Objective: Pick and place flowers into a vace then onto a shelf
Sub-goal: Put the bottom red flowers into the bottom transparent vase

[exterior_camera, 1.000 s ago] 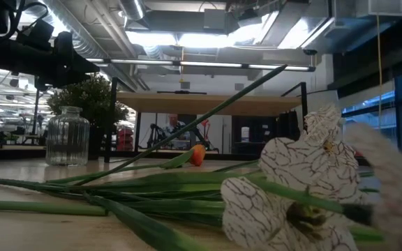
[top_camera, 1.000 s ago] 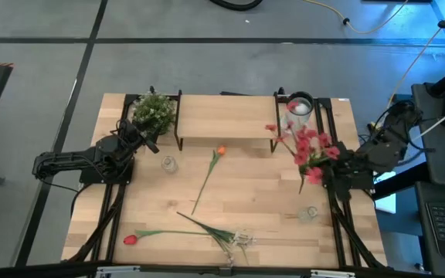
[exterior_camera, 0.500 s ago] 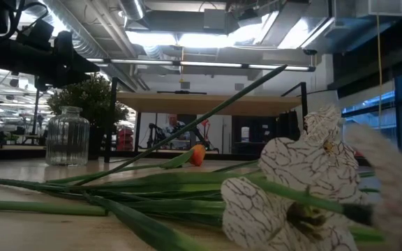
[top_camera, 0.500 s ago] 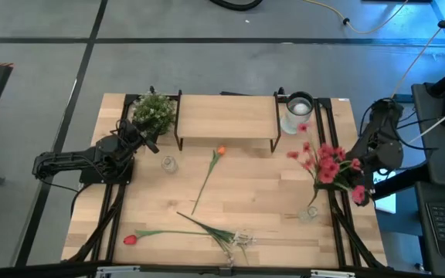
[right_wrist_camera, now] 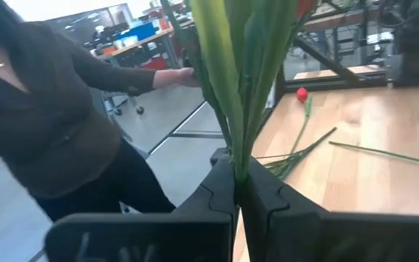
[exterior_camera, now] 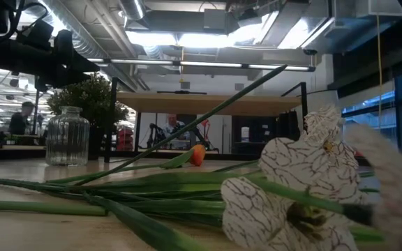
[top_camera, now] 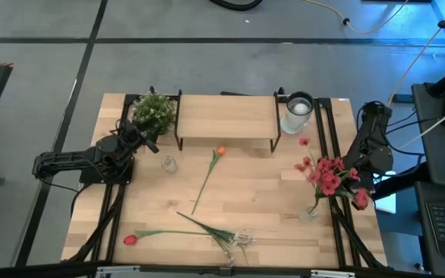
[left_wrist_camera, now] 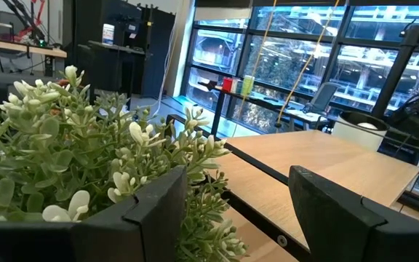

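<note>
1. High view: right gripper sits at the desk edge, well to the side of the shelf, with the red spray at it. The spray's stem foot is at a small glass vase; can't tell if it is inside. Left gripper waits just beside the potted plant. Orange tulip lies in front of the shelf; red tulip and white sprig lie well away from it.
2. Low view: white sprig lies close up, ribbed glass jar stands by the plant.
3. Left wrist view: jaws apart, empty, against the potted plant.
4. Right wrist view: jaws clamped together on the spray's green stems. A person stands beyond the desk.
</note>
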Controlling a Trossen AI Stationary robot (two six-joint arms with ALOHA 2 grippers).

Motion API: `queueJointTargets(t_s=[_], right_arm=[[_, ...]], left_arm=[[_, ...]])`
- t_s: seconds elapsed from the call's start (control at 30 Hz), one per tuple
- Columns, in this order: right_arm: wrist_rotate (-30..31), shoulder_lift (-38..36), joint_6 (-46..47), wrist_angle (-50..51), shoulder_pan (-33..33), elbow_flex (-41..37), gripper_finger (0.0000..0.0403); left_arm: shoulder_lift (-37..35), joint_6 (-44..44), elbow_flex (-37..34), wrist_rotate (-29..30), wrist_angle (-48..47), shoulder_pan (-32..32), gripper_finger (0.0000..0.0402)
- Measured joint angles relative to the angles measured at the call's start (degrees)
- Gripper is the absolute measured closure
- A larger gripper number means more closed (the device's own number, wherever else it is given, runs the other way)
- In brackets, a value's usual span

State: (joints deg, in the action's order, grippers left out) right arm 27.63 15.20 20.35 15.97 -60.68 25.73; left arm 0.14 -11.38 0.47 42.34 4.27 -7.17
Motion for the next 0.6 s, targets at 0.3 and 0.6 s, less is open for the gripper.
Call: queueJointTargets(t_s=[0.3, 0.6], right_arm=[[-0.76, -1.11, -1.40, 2.09, -1.15, -0.03, 0.0397], [-0.72, -1.11, 3.47, 10.33, -1.12, -0.07, 0.0397]], left_arm=[[0.00, 0.00, 0.02, 0.00, -0.04, 0.01, 0.0166], [0.00, 0.04, 0.02, 0.00, -0.18, 0.01, 0.0166]])
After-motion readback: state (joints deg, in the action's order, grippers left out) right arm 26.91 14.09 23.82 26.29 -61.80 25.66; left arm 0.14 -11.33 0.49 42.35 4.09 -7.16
